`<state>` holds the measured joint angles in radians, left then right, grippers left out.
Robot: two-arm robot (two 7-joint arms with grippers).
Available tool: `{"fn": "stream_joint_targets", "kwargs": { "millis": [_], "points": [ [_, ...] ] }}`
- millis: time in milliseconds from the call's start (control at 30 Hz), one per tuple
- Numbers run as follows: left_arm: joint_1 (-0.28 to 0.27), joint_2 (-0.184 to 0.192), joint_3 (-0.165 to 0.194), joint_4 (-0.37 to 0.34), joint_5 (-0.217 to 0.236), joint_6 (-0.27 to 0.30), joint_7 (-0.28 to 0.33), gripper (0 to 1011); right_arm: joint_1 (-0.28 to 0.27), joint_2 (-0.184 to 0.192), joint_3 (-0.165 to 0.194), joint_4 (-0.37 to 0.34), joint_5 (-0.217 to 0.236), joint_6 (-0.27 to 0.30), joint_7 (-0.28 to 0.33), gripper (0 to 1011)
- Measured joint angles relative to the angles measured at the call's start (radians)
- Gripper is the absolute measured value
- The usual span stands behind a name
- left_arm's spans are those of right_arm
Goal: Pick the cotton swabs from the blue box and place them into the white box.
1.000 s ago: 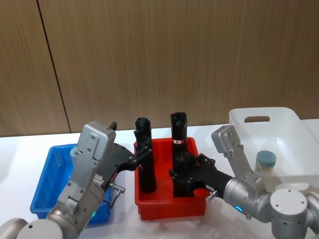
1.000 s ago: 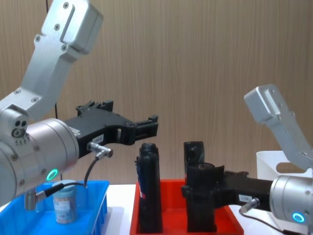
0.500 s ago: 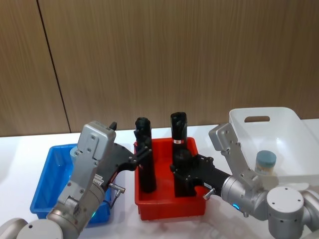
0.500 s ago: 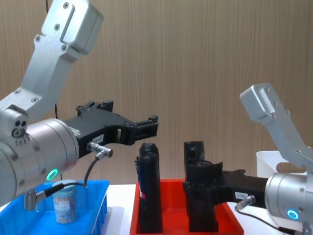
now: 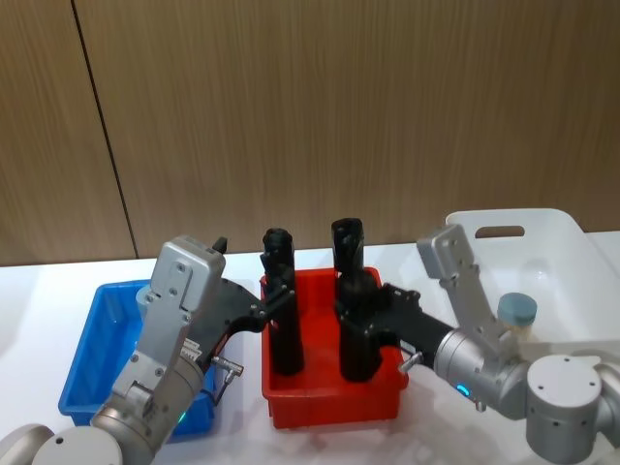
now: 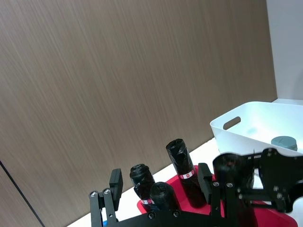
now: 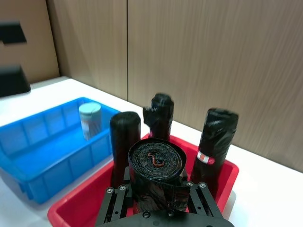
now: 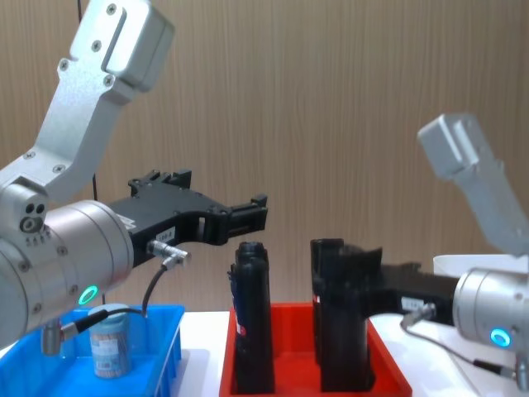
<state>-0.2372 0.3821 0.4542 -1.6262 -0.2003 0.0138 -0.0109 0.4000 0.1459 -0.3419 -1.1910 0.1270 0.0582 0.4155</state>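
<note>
Right pincer on wrong item; swabs split between boxes.

Head view: right pincer clenched on tall black roll over red plastic tray; one clear blue-lidded cotton swab jar in white plastic box.
Chest view: left pincer, released, above bright blue plastic box holding a second jar.
Judged light, rigid, slippery; grip near the top.

Two cotton swabs jars — one standing in the blue box to the left of the red tray, one in the white box to the tray's right. Four black rolls stand in or over the red tray — front-left, back-left, back-right, and one nearest the right arm. One blue box, one white box, one red tray.
</note>
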Motion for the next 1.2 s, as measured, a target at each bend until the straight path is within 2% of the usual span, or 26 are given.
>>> {"fn": "stream_joint_targets", "kwargs": {
  "millis": [300,633,933,1200],
  "points": [
    [0.0,0.0,0.0,0.0,0.0,0.0,0.0,1004,-0.015,0.019,0.023,-0.082,0.04,0.007,-0.039,506],
    [0.0,0.0,0.0,0.0,0.0,0.0,0.0,1004,-0.013,0.05,0.073,-0.169,0.094,0.014,-0.109,506],
    [0.0,0.0,0.0,0.0,0.0,0.0,0.0,1004,0.009,0.079,0.121,-0.204,0.118,0.015,-0.165,506],
    [0.0,0.0,0.0,0.0,0.0,0.0,0.0,1004,0.032,0.096,0.15,-0.189,0.108,0.003,-0.207,506]
  ]
}}
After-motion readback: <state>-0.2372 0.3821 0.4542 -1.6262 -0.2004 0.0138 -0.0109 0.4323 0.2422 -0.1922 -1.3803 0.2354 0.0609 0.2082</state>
